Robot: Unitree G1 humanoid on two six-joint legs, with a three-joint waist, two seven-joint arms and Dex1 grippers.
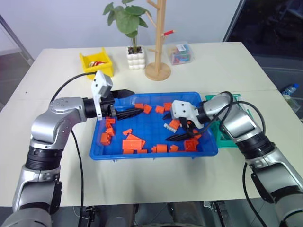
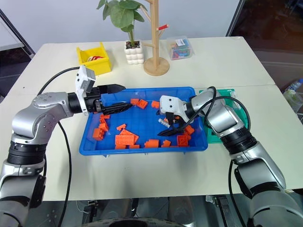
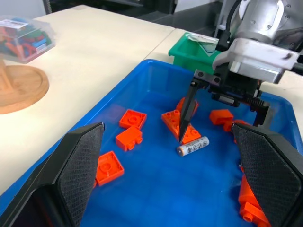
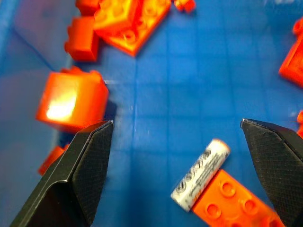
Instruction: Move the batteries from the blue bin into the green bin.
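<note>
My fingers [image 3: 80, 165] spread wide over the blue bin [image 3: 128, 80]. Right gripper [image 3: 222, 124] open too, one fingertip right by a battery [image 3: 192, 146] lying against an orange brick [image 3: 177, 124]. Green bin [image 3: 194, 52] just beyond the rim.

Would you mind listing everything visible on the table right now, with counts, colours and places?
blue bin: one, bright blue, middle of the table
battery: one seen, silver-grey, lying in the blue bin against an orange brick
orange bricks: many, scattered across the blue bin
green bin: one, teal-green, beside the blue bin on the robot's right
yellow bin: one, far left of the table
potted plant: one, green leaves in a white pot, far side
wooden stand: one, beside the plant
clear box: one, coloured pieces inside, far side
left gripper: black fingers, open, over the blue bin's left end
right gripper: black fingers, open, astride the battery
</note>
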